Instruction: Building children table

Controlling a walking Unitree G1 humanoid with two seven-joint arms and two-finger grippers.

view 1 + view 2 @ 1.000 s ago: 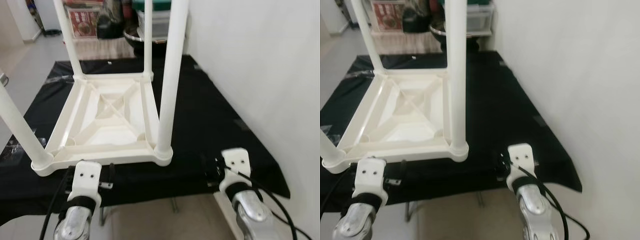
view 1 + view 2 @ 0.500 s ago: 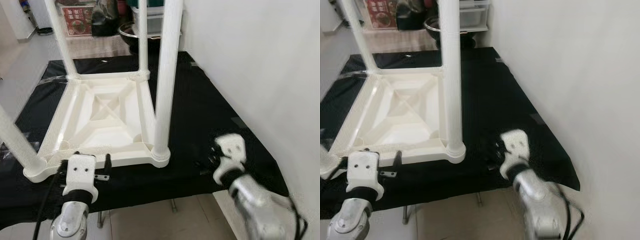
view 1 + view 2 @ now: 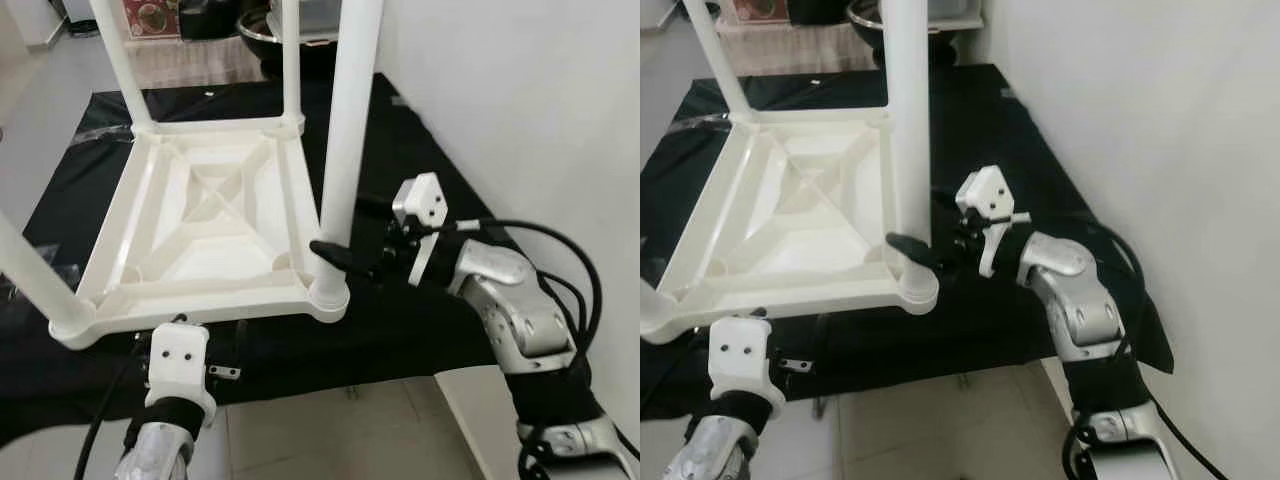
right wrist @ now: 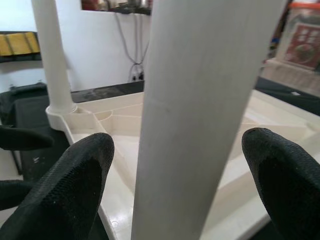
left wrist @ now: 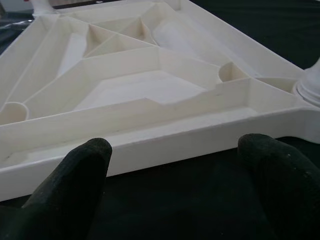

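Note:
A white plastic children's table (image 3: pixel 215 215) lies upside down on a black-covered surface, its legs pointing up. My right gripper (image 3: pixel 348 228) comes in from the right and is open, one finger on each side of the near right leg (image 3: pixel 345 140), low down near its socket. In the right wrist view the leg (image 4: pixel 200 100) stands between the two fingertips (image 4: pixel 90 155) with gaps on both sides. My left gripper (image 5: pixel 175 147) is open just before the table's front rim (image 5: pixel 150 140), low over the black cloth, and holds nothing.
A white wall (image 3: pixel 520 90) runs close along the right. The black cloth (image 3: pixel 420 150) ends at a front edge over a tiled floor (image 3: pixel 330 430). Three more legs stand up, among them the far left one (image 3: pixel 118 60). A metal bowl (image 3: pixel 265 20) and boxes sit behind.
My right arm has lifted from the cloth's front edge and swung left to the near right leg, fingers now straddling it. The left gripper stays by the front rim. The camera shifted slightly.

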